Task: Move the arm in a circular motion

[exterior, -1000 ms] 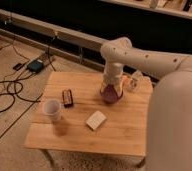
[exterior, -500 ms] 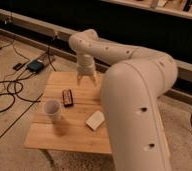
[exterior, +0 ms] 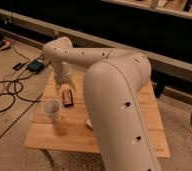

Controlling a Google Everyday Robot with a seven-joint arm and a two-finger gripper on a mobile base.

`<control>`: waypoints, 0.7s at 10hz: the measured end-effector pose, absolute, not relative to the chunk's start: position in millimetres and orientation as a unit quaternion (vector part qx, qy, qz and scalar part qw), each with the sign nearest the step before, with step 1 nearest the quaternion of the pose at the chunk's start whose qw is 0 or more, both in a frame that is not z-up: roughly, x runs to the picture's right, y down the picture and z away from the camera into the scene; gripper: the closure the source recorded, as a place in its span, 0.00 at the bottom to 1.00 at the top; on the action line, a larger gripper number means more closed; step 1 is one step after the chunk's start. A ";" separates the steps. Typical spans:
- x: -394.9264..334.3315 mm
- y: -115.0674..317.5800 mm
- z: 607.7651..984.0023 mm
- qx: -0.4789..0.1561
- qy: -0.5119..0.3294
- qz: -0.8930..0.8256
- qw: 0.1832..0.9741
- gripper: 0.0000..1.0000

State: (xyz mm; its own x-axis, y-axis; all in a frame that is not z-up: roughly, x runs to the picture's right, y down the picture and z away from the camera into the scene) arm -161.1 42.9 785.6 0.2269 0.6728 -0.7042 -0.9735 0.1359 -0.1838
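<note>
One cream-white arm is filling the foreground, arching up and left over the wooden table. On the table's left part a white cup is standing, with a dark rectangular object lying just behind it. The gripper is hanging over that object, jaws spread wide and gripping nothing. Cables are lying on the floor at left.

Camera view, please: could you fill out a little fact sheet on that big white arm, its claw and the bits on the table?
arm: cream-white and thick; rises from lower right, reaches left, then bends down
claw: points down over the table's far left part, above the dark bar; contact unclear
table: small, wooden
white cup: upright, near the left edge
dark bar: lies flat beside the cup
dark box: on the floor beyond the table
</note>
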 end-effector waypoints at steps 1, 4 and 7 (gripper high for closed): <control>-160.3 60.0 777.4 -0.329 0.238 0.566 0.718 0.35; -135.6 102.2 754.1 -0.347 0.249 0.575 0.698 0.35; -76.1 134.1 738.9 -0.347 0.267 0.632 0.640 0.35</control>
State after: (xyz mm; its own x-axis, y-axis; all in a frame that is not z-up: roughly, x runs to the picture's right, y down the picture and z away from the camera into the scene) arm -76.1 134.1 738.9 0.0598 0.6238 -0.7793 -0.9935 -0.0383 -0.1069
